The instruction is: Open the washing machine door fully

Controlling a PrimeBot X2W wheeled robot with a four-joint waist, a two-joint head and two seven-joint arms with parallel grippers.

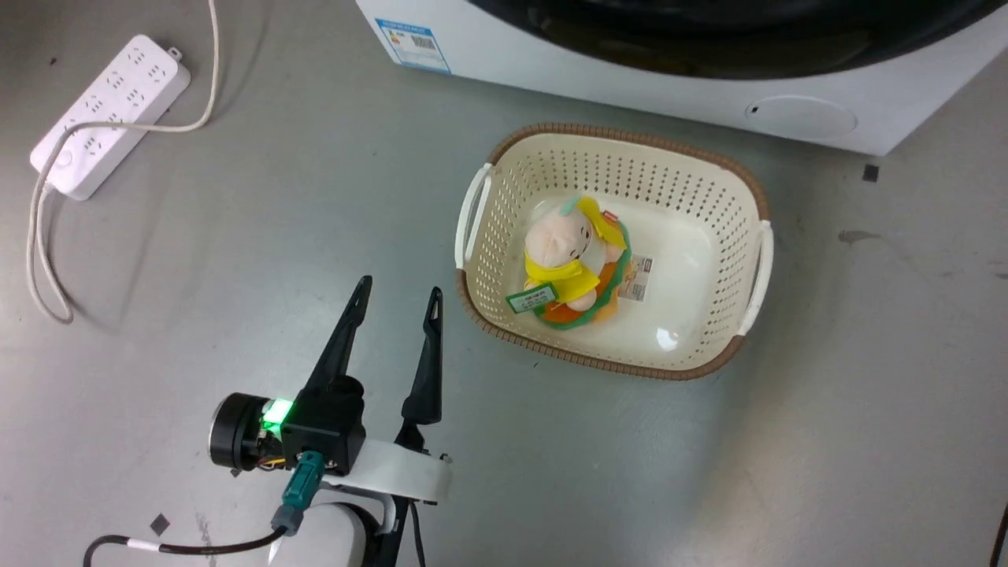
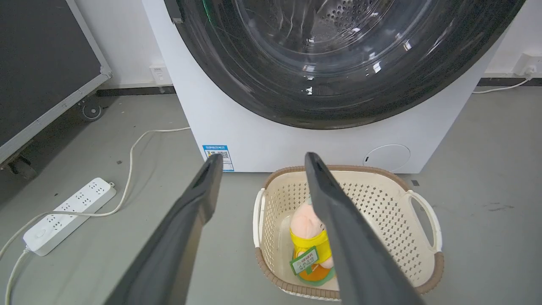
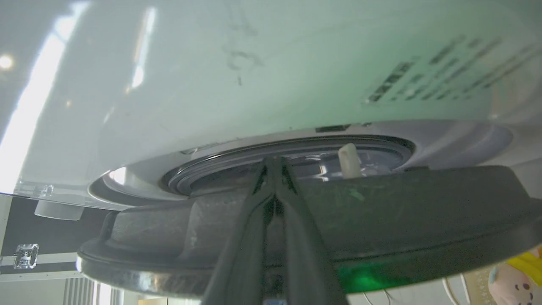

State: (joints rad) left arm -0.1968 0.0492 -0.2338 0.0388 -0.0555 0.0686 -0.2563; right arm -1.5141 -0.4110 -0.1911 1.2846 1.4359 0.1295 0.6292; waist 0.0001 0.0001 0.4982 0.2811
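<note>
The washing machine door [image 2: 338, 106], a glossy black disc with a bulging clear glass centre, stands slightly ajar on the white machine, just beyond the basket [image 1: 614, 132]. The right gripper [image 3: 275, 163], fingers pressed together, lies across the door's dark rim. The left gripper [image 1: 399, 291] hangs near left, fingers spread.

The left jaws gape beside a basket [image 1: 630, 135] holding a plush toy [image 1: 561, 250]; power strip [image 1: 110, 110] far left

Floor clutter: basket [image 1: 669, 181], plush toy [image 1: 571, 260], power strip [image 1: 110, 114].
Cream perforated basket, brown rim, white side handles, sits on grey floor [image 1: 236, 236]; yellow-clad plush toy lies inside, tags attached. White power strip well apart to its left, cord [image 1: 39, 252] looping.
</note>
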